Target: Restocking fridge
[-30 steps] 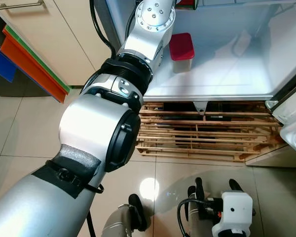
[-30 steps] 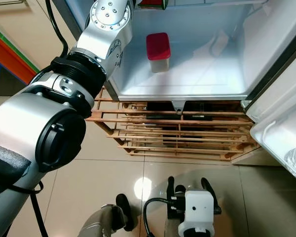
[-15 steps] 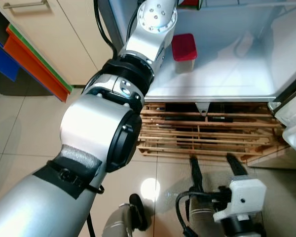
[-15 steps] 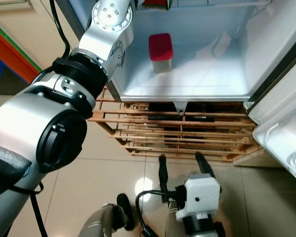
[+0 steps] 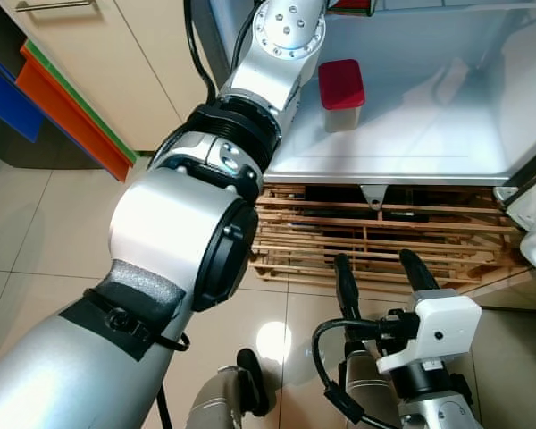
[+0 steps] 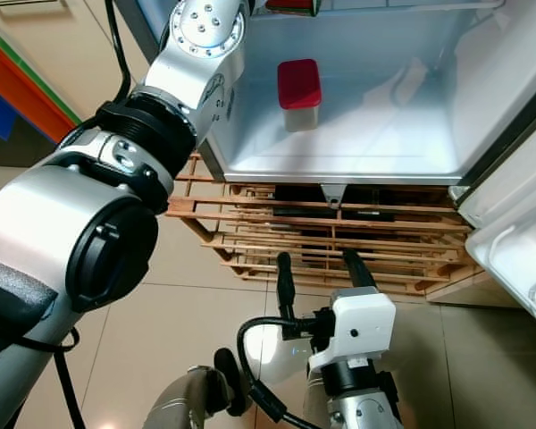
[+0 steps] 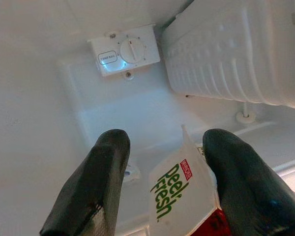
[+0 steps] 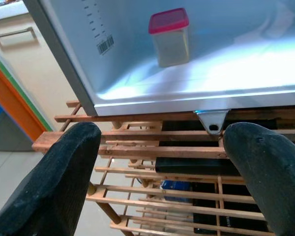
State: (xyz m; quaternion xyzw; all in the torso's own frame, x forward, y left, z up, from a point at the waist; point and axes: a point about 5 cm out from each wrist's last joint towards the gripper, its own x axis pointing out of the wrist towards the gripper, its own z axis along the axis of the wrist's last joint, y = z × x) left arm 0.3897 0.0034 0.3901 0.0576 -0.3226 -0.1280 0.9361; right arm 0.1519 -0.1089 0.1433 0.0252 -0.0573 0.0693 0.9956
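Carton between left gripper fingers, deep inside fridge.

Glossy beige floor tiles, a wooden pallet, cream cabinets.

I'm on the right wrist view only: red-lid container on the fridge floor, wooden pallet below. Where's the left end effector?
Observer: The left end effector is inside the fridge, up by the temperature dial.
Operator: Holding anything?
Observer: A Peel Fresh carton sits between its fingers; whether they press on it, I cannot tell.
Operator: And the right end effector, where is it relative to the fridge?
Observer: The right end effector is open, well above the tile floor, in front of the pallet, outside the fridge.
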